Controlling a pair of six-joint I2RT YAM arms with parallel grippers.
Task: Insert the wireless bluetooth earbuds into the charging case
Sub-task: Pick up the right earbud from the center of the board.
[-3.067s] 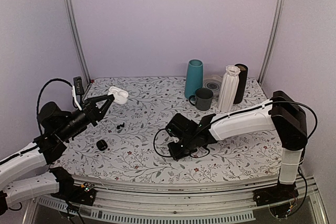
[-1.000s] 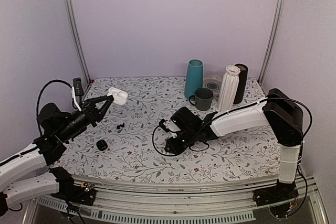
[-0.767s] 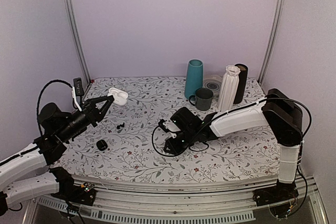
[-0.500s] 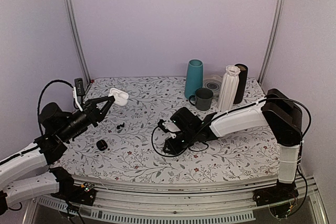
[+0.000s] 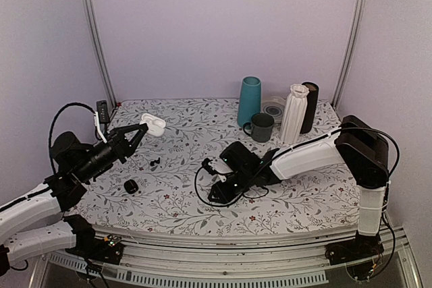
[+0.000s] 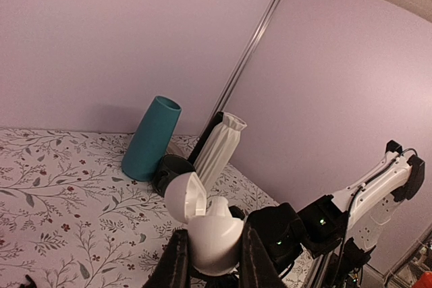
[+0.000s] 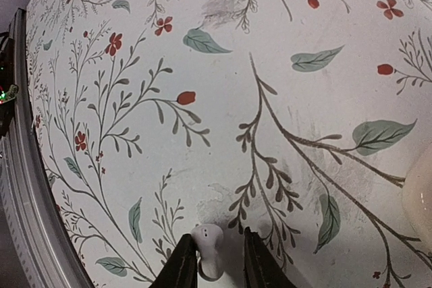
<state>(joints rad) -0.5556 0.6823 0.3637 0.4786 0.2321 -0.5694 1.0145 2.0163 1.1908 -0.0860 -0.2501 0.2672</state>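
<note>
Open white charging case [image 6: 214,237] between fingers [image 6: 175,264]

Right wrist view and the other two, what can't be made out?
Right wrist view: whether the right claw actually grips the white earbud; pale object cut off by the right edge.
Top view: dark bits too small to identify.
Left wrist view: charging case interior, hidden by its own shell.

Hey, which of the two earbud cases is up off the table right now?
The white case, lid flipped open, pinched in the left gripper above the table. The black case lies on the table nearer the front edge, untouched.
</note>
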